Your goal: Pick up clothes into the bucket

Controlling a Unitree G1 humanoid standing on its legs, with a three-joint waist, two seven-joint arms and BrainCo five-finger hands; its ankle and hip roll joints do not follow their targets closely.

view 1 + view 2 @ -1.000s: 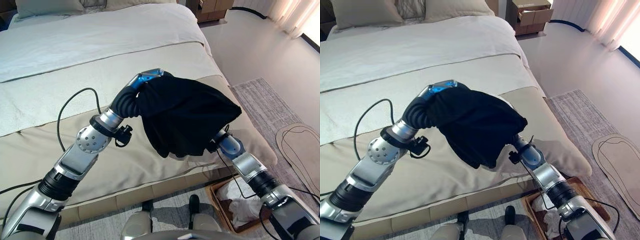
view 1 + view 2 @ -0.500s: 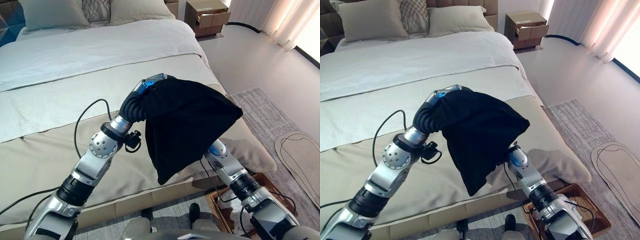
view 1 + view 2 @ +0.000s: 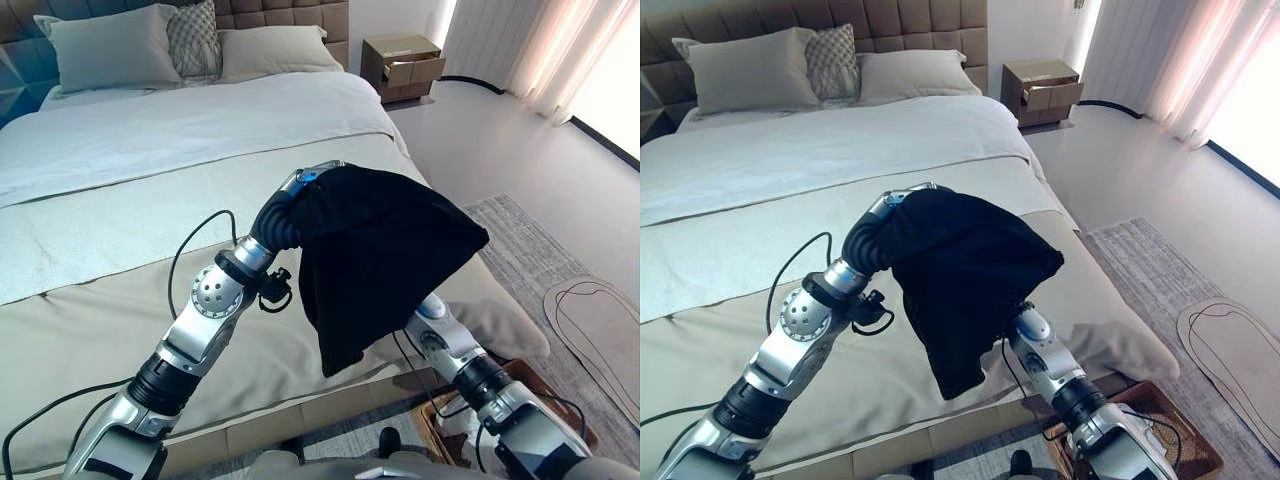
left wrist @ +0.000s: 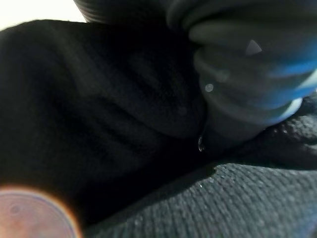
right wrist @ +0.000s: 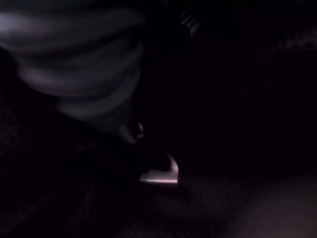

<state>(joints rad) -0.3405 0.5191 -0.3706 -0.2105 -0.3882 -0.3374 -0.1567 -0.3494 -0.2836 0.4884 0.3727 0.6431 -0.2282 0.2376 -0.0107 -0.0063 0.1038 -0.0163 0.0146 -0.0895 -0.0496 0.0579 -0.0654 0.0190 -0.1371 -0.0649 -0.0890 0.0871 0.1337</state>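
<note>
A black garment [image 3: 385, 255] hangs in the air over the near edge of the bed, draped across both hands and ending in a point below. The left hand [image 3: 312, 177] shows just its silver-blue back at the cloth's upper left, with the ribbed wrist cover below it; its fingers are buried in the cloth. The left wrist view has the black cloth [image 4: 114, 124] pressed right against the ribbed cover [image 4: 247, 69]. My right arm [image 3: 445, 340] reaches up under the garment from the lower right, its hand hidden inside. A brown wicker basket [image 3: 1185, 425] stands on the floor at the lower right.
The bed [image 3: 120, 200] has a beige cover, white sheets and pillows [image 3: 750, 65] at the headboard. A wooden nightstand [image 3: 405, 65] with an open drawer stands at the back right. A grey rug [image 3: 540, 250] and a beige mat [image 3: 600, 325] lie on the floor to the right.
The camera has tilted up, showing more of the bed. Both arms have lifted the garment higher off the bed, and it now hangs longer, to a point.
</note>
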